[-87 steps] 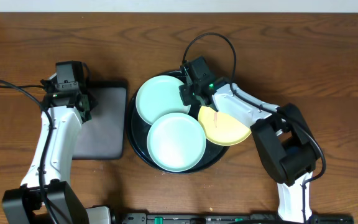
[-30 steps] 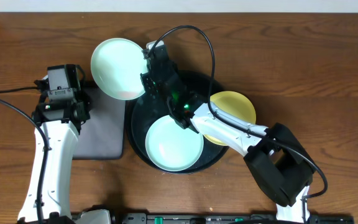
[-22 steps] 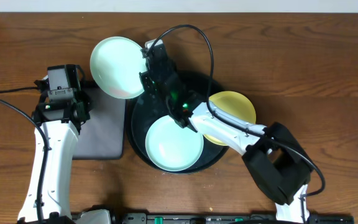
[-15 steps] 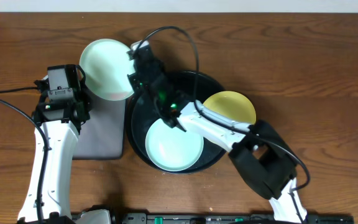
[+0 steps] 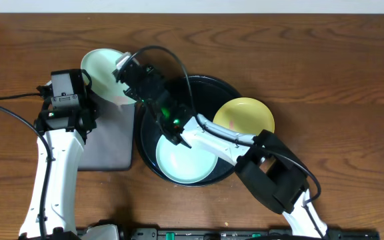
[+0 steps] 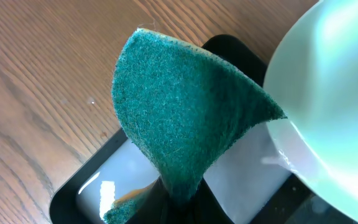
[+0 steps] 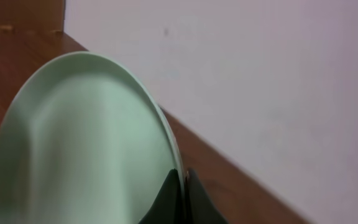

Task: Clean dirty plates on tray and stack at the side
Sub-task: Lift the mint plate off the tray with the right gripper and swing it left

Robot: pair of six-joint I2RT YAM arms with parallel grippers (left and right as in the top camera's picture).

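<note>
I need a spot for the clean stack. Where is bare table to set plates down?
Bare table lies right of the yellow plate and behind the round tray. Crowded between that tray and the rectangular tray, where the held mint plate hangs by the sponge.

**Brown Wood Beneath a Pale Wall**

The tabletop is warm dark-brown wood. Its grain runs in long streaks from the left edge to the right edge, and the surface has a dull sheen. A plain pale wall stands along the far edge, meeting the wood in a straight line. The right wrist view shows it greyish-white. The light is soft and even.
</note>
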